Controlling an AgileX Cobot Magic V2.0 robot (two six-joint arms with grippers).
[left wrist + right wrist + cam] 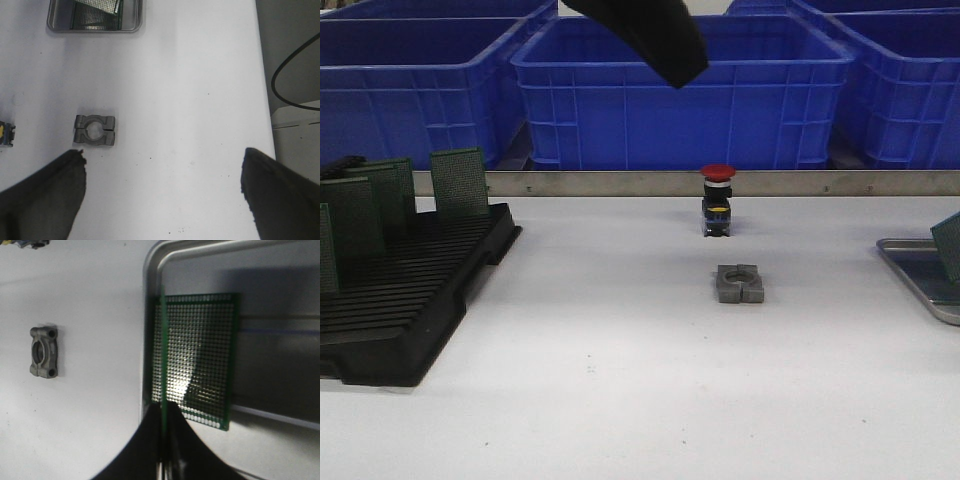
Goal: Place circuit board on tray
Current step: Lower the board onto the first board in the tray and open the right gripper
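Note:
The silver-grey tray (pixel 912 264) lies at the table's right edge; it also shows in the right wrist view (pixel 150 275) and the left wrist view (pixel 52 20). One green circuit board (pixel 202 350) lies flat in it. My right gripper (pixel 163 409) is shut on a second green circuit board (pixel 162 340), seen edge-on and held upright over the tray's near rim; its corner shows in the front view (pixel 949 245). My left gripper (pixel 162 156) is open and empty, high above the table near a grey clamp block (pixel 95 131).
A black slotted rack (pixel 410 290) with several upright green boards stands at the left. A red-capped push button (pixel 717 200) and the grey clamp block (pixel 739 283) sit mid-table. Blue crates (pixel 680 100) line the back behind a metal rail.

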